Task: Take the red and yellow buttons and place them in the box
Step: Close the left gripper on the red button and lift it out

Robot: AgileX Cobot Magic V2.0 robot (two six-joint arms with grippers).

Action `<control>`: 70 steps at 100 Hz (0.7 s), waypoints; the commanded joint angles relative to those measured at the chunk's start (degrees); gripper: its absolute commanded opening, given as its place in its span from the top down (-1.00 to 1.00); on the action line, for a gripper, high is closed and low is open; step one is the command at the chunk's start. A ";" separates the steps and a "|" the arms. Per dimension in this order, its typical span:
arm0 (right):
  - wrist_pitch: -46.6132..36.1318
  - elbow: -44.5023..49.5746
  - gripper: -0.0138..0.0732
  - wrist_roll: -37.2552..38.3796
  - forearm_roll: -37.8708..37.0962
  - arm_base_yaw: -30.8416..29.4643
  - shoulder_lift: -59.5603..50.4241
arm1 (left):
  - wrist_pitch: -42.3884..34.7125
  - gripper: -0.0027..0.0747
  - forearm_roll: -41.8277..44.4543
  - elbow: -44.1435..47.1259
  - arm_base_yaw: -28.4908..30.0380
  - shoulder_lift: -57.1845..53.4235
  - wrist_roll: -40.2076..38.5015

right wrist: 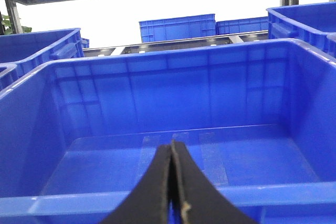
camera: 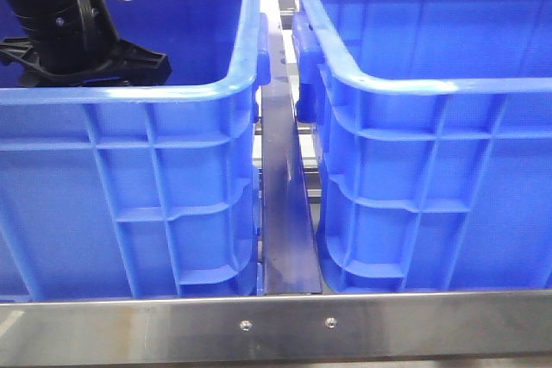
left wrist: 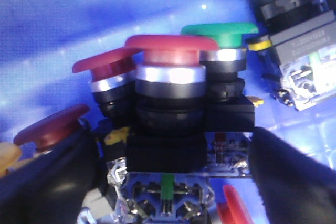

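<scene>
Front view: two blue crates side by side, left crate (camera: 129, 170) with the left arm (camera: 60, 23) reaching down inside, contents hidden behind the near wall; right crate (camera: 431, 170) likewise closed to sight from here; narrow metal strip (camera: 280, 204) in the gap between them, steel rail (camera: 276, 329) across the foreground.

Left wrist view only: heap of push buttons on the blue floor; left gripper (left wrist: 168, 156) spread wide, dark fingers (left wrist: 47, 182) on either side of a red button (left wrist: 169, 51) standing upright on its black body; not seen to touch it; a second red button (left wrist: 107, 69) just behind and beside, a dark red cap (left wrist: 50, 124) further out, a yellow cap (left wrist: 8, 158) at the edge; green button (left wrist: 223, 38) pressed against the far flank; little free room around the target.

Right wrist view only: right gripper (right wrist: 173, 182) closed, fingertips together, nothing between; poised above the near rim (right wrist: 157, 200) of the right crate, floor bare, more blue crates (right wrist: 178, 27) beyond.
</scene>
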 commanded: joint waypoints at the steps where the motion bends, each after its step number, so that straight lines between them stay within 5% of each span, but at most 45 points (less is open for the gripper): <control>1: -4.87 -0.71 0.92 -0.20 -0.10 0.25 -1.52 | -1.31 0.05 0.33 -1.77 0.09 -2.99 -0.54; 19: -4.87 -0.71 0.92 -0.20 -0.10 0.25 -1.52 | -1.19 0.97 0.33 -1.77 0.09 -4.64 -0.54; 48: -4.87 -0.71 0.92 -0.20 -0.10 0.25 -1.52 | 2.06 0.98 0.33 -1.77 -0.55 -13.59 -0.54; 70: -4.87 -0.71 0.92 -0.20 -0.10 0.25 -1.52 | 4.88 0.98 0.33 -0.79 -6.19 -23.05 1.11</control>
